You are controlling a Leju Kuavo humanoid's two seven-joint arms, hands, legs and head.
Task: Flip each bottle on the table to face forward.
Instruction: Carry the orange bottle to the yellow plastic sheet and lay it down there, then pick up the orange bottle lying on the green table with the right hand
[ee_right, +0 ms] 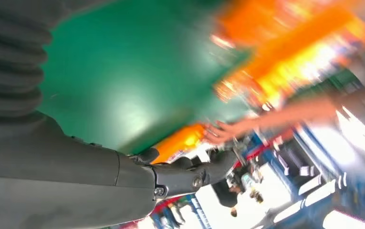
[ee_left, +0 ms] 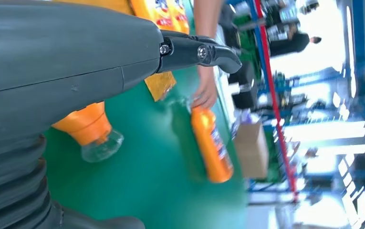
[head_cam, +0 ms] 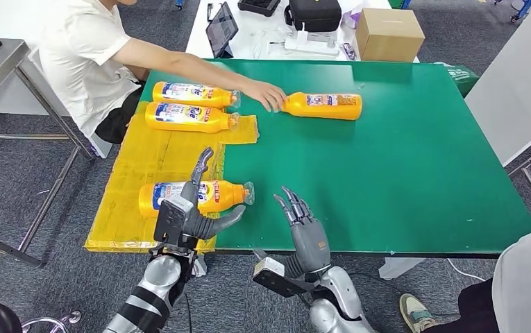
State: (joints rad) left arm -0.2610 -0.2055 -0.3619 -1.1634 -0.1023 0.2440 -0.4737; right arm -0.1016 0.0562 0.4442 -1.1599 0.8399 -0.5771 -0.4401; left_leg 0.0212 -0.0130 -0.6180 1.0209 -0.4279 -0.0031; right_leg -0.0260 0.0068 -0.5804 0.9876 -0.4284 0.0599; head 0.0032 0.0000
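Left hand (head_cam: pixel 191 211) hovers over the nearest orange bottle (head_cam: pixel 196 195) lying on the yellow mat (head_cam: pixel 137 163), fingers spread, grasping nothing. Right hand (head_cam: pixel 304 225) open above the green table (head_cam: pixel 387 159). A person's hand (head_cam: pixel 266 95) touches the far bottle (head_cam: pixel 321 105); two more bottles (head_cam: pixel 189 105) lie side by side on the mat.

Table mat (head_cam: pixel 401 159) is solid green, with a yellow sheet (head_cam: pixel 158 156) along its left side. All four bottles (head_cam: pixel 191 195) are orange-yellow with clear caps; three show white-and-blue labels, and the far one (head_cam: pixel 323 105) has a label with small print. Both hands (head_cam: pixel 191 215) are grey with darker fingers on silver arms. Person's shirt (head_cam: pixel 82 48) is white. Cardboard box (head_cam: pixel 389 33) is plain brown.
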